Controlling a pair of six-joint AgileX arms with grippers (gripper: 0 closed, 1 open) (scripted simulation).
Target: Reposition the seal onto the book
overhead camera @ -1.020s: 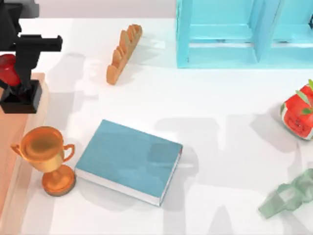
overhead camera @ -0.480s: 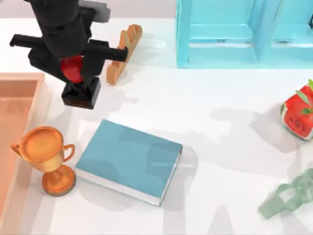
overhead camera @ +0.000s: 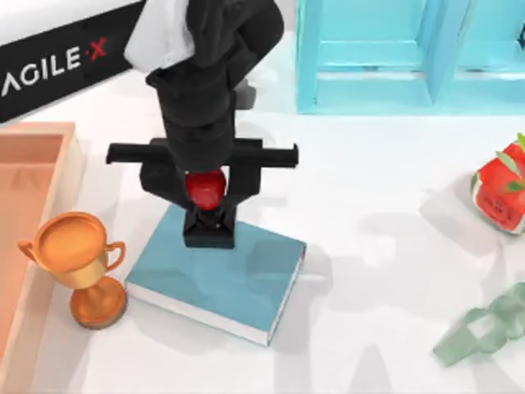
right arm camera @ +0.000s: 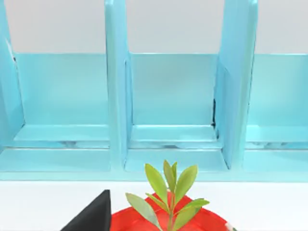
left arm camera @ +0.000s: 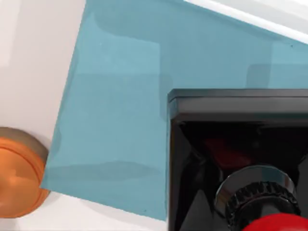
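- Left gripper (overhead camera: pixel 205 190) grasps the seal (overhead camera: pixel 205 187) by its red knob, above the book's (overhead camera: pixel 238 283) far edge.
- Trophy (overhead camera: pixel 82 263) stands just beside the book.

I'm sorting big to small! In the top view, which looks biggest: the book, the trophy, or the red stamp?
1. The book, clearly largest.
2. The trophy.
3. The seal, held by the left gripper; it is raised nearer the camera, yet looks smallest.

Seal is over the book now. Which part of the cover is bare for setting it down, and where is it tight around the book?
The left gripper holds the seal above the book's far edge. The teal cover nearer the front and toward the top view's right lies bare. It is crowded at the book's left, where the trophy stands close. Open table lies right of the book.
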